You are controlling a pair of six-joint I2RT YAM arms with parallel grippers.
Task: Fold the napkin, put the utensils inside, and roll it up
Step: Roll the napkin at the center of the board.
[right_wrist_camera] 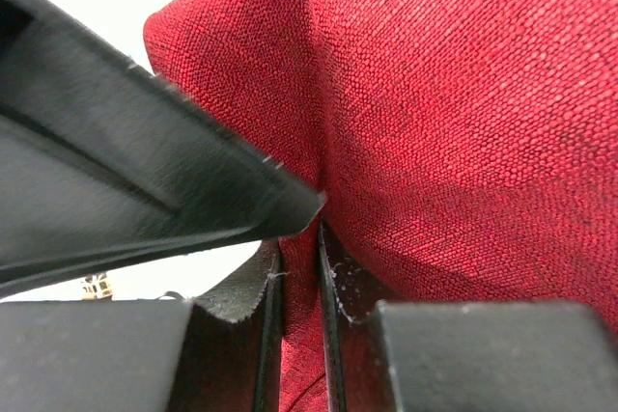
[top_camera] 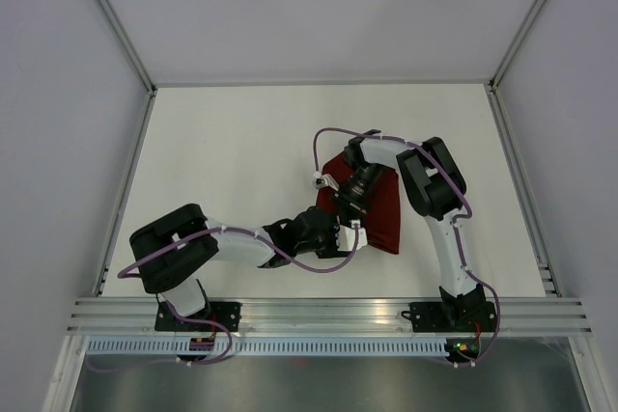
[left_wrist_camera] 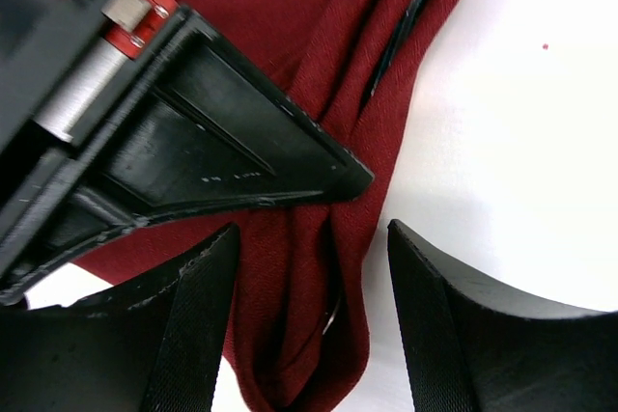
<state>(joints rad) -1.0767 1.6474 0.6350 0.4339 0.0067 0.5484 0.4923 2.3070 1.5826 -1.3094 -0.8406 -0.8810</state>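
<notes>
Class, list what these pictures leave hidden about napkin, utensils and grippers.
Utensils: not identifiable anywhere; folds of the napkin may cover them.
Top view: fingertips of left gripper and right gripper hidden under their wrists.
Right wrist view: napkin outline cut off by frame.

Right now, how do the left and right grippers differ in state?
Left gripper is open, a napkin fold lying between its spread fingers; right gripper is shut, pinching the napkin. Left arm reaches in from the napkin's left; right arm arches over it from the right. Both work the same napkin edge, close together.
</notes>
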